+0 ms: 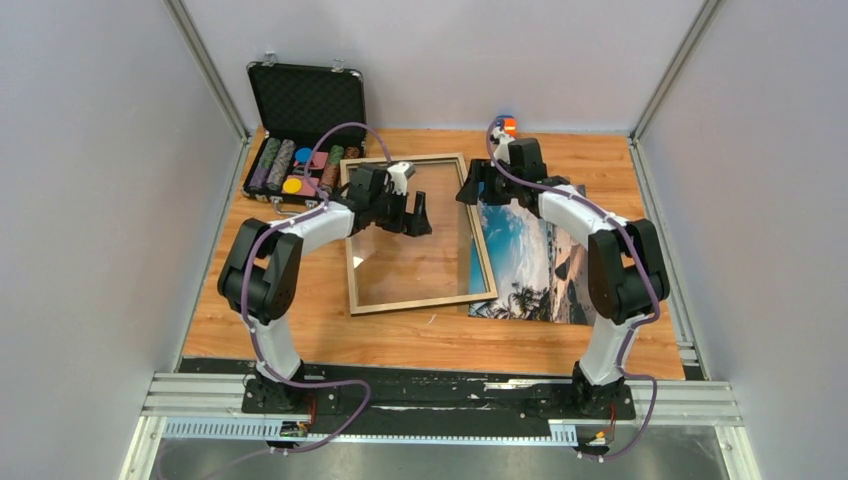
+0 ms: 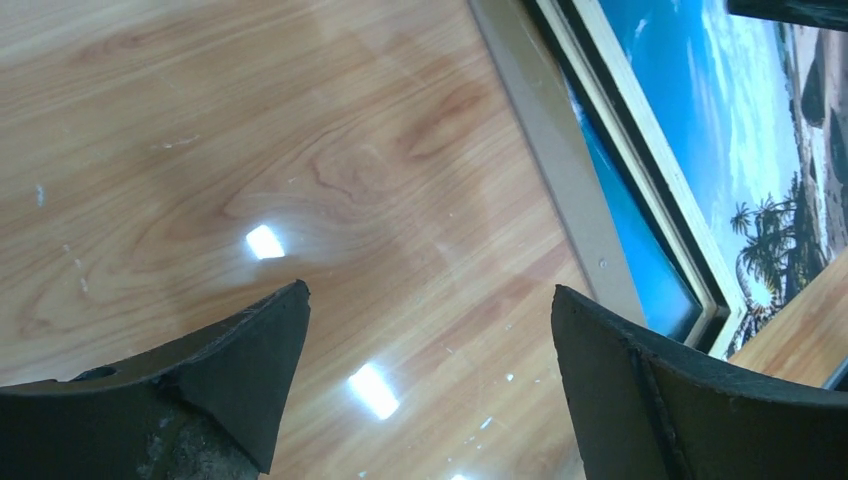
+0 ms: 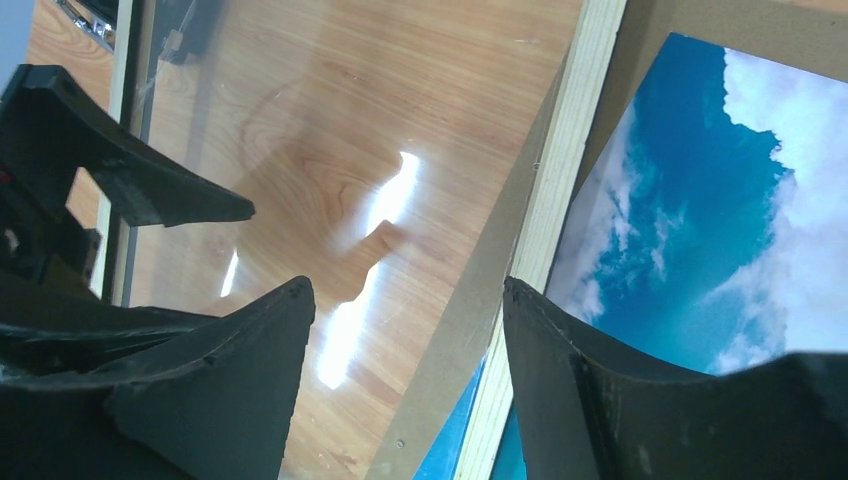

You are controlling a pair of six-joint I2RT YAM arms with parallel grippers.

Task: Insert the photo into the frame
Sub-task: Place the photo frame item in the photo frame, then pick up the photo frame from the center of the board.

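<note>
Frame (image 1: 347,240): flat at mid-table (image 1: 420,335), glass up.
Photo (image 1: 520,260): just right of the frame, its left edge under the frame's right rail.
Left gripper (image 1: 415,215): jaws spread, empty, above the glass.
Right gripper (image 1: 475,190): jaws spread, empty, over the right rail's far end.
Open room: bare wood along the near edge.

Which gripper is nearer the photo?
Right. The right gripper hangs by the far corner of the photo; the left gripper is over the glass of the frame, farther off.
</note>
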